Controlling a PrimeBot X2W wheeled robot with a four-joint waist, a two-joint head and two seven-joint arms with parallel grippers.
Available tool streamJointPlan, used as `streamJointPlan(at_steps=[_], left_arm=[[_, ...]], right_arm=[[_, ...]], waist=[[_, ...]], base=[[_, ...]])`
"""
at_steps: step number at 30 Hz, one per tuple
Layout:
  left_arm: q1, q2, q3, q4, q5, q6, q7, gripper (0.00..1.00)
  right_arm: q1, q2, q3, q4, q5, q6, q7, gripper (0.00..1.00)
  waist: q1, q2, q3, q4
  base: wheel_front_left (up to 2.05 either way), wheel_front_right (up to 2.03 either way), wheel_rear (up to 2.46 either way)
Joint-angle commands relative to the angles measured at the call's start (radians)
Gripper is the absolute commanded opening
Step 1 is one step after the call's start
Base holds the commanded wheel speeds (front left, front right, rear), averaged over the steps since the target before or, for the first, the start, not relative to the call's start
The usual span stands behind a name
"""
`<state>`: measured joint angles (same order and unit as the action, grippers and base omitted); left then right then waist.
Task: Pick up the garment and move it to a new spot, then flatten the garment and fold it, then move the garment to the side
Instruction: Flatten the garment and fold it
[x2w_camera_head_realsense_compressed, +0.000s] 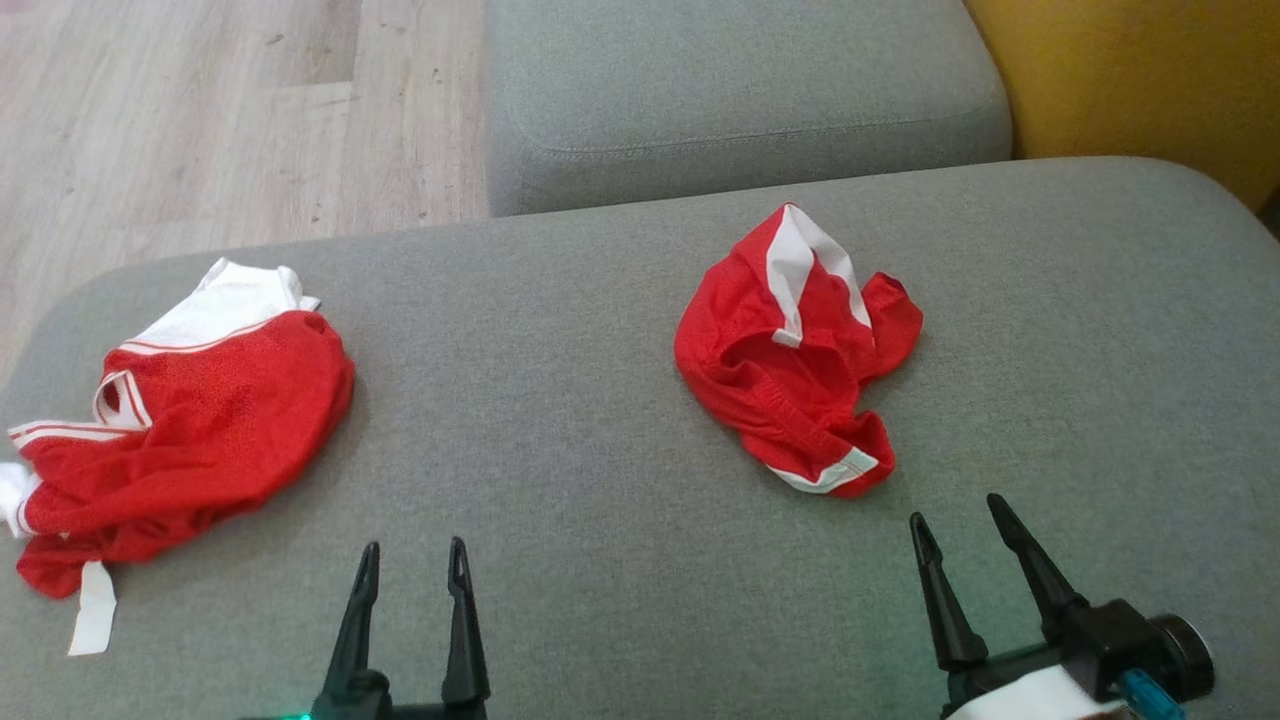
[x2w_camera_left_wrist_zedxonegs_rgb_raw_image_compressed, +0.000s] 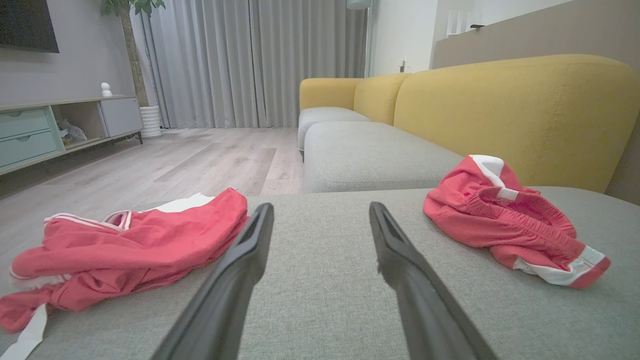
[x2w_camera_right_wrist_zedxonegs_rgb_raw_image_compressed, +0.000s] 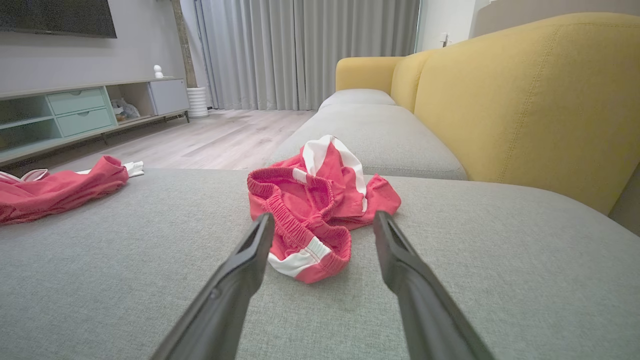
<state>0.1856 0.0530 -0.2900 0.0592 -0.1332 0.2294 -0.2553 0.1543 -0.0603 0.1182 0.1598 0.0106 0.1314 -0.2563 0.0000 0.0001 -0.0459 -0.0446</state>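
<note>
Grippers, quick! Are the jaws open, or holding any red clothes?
Left gripper: jaws open, holding nothing.
Right gripper: jaws open, holding nothing.

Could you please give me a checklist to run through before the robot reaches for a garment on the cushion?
1. Right gripper open and empty: ok.
2. Left gripper open and empty: ok.
3. Shorts lined up ahead of the right gripper's fingers: ok.
4. Bare cushion between the shorts and the left garment for a new spot: ok.
5. Shorts lying flat: not ok, crumpled.
6. Which garment is meant: cannot tell.
</note>
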Motion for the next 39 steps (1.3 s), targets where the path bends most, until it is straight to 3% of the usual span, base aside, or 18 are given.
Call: streamJointPlan(at_steps=[1,12,22,25,31,39], left_arm=[[-0.026,-0.003,0.025,-0.03,0.01,0.006,-0.006,1.0],[-0.02,-0.003,0.02,-0.024,0.012,0.005,-0.006,1.0],[-0.037,-0.003,-0.014,0.022,0.069,-0.037,-0.006,1.0],[-0.061,-0.003,-0.04,0.04,0.093,-0.064,-0.006,1.0],[-0.17,0.01,-0.133,0.099,0.144,-0.158,-0.006,1.0],[-0.431,0.013,-0.243,0.269,0.229,-0.262,0.004,1.0]], right_arm=[[-0.03,-0.018,0.025,-0.028,0.009,-0.001,-0.006,1.0],[-0.03,-0.021,0.022,-0.027,0.019,-0.001,-0.006,1.0],[-0.042,-0.018,0.035,-0.039,0.026,-0.001,-0.006,1.0],[-0.044,-0.015,0.041,-0.046,0.029,-0.001,-0.006,1.0],[-0.049,-0.01,0.045,-0.049,0.03,-0.001,-0.006,1.0],[-0.09,-0.001,0.064,-0.051,0.042,-0.001,-0.006,1.0]], waist=[[0.0,-0.0001,0.0,0.001],[0.0,-0.0001,0.0,0.001],[0.0,-0.0001,0.021,-0.068],[0.0,-0.0001,0.036,-0.096],[0.0,-0.0001,0.065,-0.154],[0.0,-0.0001,0.131,-0.261]], base=[[0.0,0.0,0.0],[0.0,0.0,0.0],[0.0,0.0,0.0],[0.0,0.0,0.0],[0.0,0.0,0.0],[0.0,0.0,0.0]])
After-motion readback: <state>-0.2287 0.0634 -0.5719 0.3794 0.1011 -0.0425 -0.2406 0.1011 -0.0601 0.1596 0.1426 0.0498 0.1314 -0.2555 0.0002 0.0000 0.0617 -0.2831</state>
